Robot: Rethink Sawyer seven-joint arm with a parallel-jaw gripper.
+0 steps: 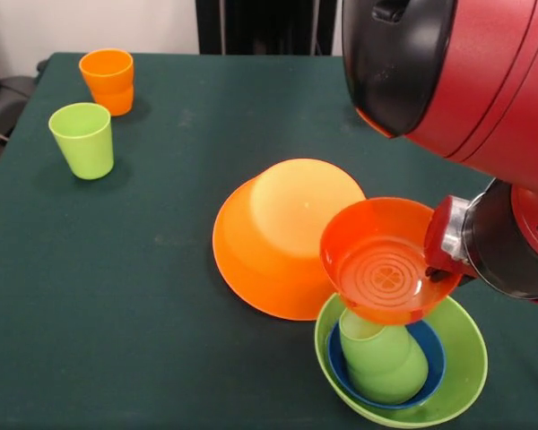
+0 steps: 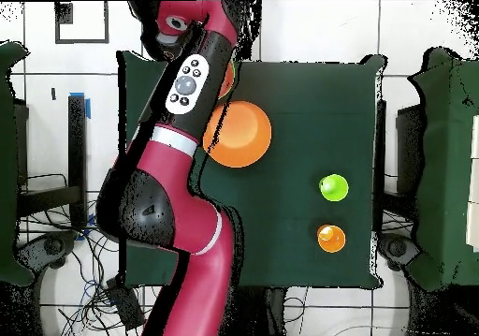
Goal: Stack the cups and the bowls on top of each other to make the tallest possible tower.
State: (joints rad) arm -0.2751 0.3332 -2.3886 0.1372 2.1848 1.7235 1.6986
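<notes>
light: bright, even | shadows: soft, short | glare: mild on red-orange bowl (image 1: 387, 260)

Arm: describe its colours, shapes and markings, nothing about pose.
The arm is glossy crimson with thick rounded links and black joint caps. One link carries a pale grey oval panel of round buttons. By the wrist sits a silver metal collar.

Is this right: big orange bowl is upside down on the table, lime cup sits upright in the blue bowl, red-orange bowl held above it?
Not quite. The front view shows the lime cup upside down in the blue bowl, not upright. The rest holds: the big orange bowl lies upside down on the table, and the red-orange bowl is held above the cup.
</notes>
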